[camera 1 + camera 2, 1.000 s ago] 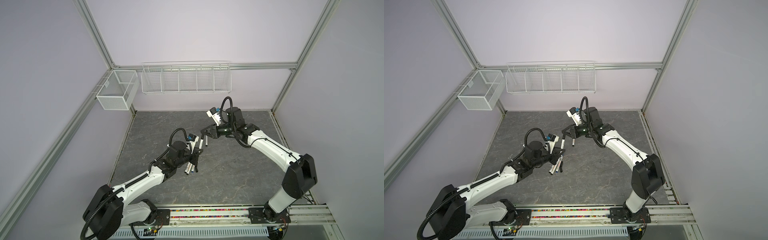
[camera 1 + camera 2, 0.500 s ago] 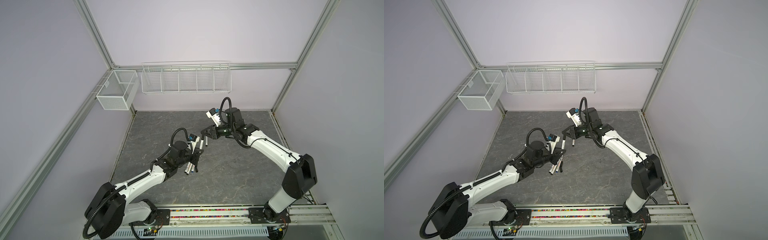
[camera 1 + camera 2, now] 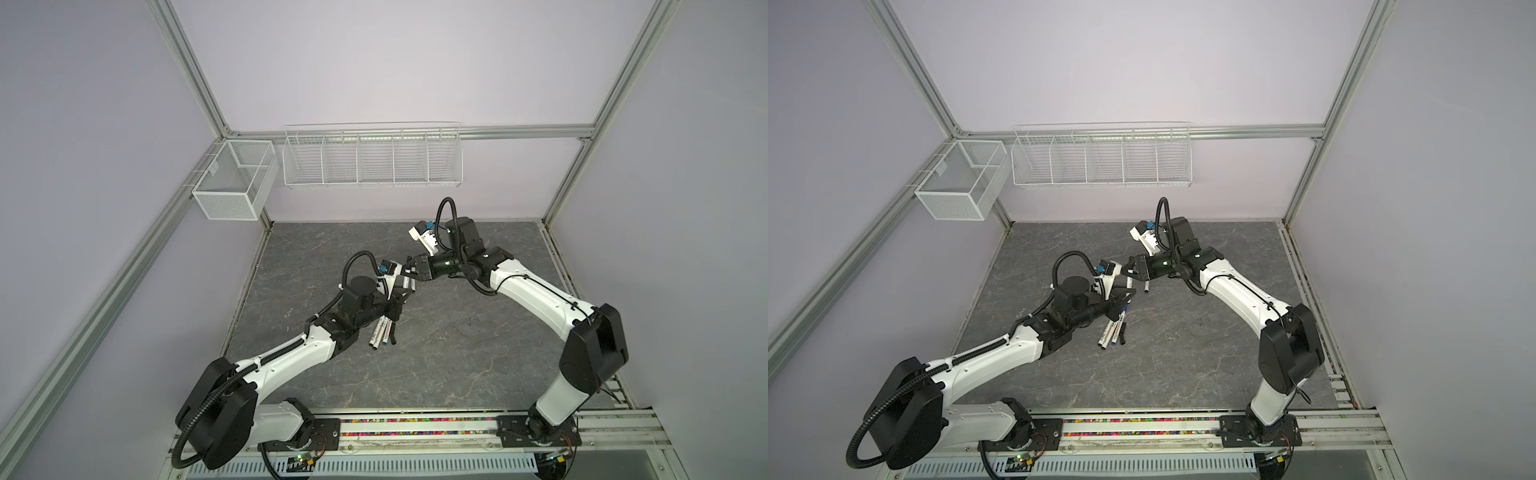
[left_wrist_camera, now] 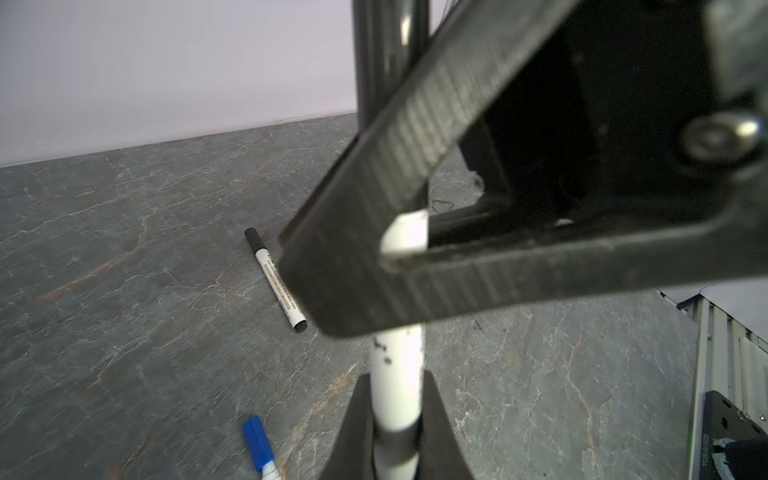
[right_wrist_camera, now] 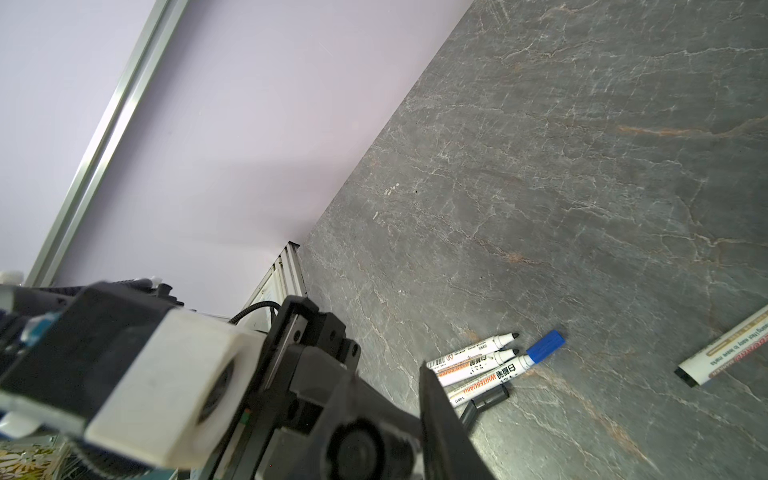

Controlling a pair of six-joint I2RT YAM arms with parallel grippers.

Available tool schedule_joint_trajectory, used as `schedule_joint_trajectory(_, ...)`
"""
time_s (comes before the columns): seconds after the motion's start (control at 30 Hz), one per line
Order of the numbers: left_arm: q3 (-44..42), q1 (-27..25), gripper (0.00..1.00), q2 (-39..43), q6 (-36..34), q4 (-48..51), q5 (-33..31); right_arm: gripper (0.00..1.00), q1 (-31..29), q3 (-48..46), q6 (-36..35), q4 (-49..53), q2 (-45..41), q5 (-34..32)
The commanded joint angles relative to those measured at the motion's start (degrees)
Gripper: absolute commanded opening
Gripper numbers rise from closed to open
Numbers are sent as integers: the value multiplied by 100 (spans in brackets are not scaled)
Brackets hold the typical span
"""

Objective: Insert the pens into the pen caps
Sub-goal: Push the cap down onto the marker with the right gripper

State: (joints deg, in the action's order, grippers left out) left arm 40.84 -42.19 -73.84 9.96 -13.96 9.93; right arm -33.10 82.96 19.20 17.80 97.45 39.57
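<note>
My left gripper (image 4: 395, 384) is shut on a white pen (image 4: 397, 365) and holds it off the table, pointing at my right gripper (image 3: 409, 271). The right gripper's black fingers (image 4: 374, 282) stand slightly apart around the pen's far end, which carries a dark pen cap (image 4: 390, 62). Both top views show the two grippers meeting mid-table (image 3: 1128, 274). A black-capped pen (image 4: 276, 282) lies beyond them. Nearer the left arm lie two uncapped pens (image 5: 473, 353), a blue-capped pen (image 5: 498, 374) and two loose black pen caps (image 5: 490, 395).
A dark stone-patterned table (image 3: 436, 365) carries everything. A white wire rack (image 3: 372, 158) hangs on the back wall and a mesh basket on the left wall, above the table. Aluminium frame posts (image 3: 561, 187) stand at the corners.
The right gripper's jaws have parted from shut. Both arms have barely moved, and the left gripper still holds the pen.
</note>
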Motion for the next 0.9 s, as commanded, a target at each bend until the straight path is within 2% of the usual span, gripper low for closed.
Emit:
schedule_joint_trajectory(0.0, -144, -59, 0, -82, -13, -307, -10, 35, -21, 192, 93, -11, 64, 28)
schedule_joint_trajectory(0.57, -251, -70, 0, -104, 57, -380, -7, 32, 41, 221, 46, -11, -33, -377)
schedule_joint_trajectory(0.87, -272, -70, 0, -51, 137, -404, 20, 24, 63, 212, 110, -102, -7, -389)
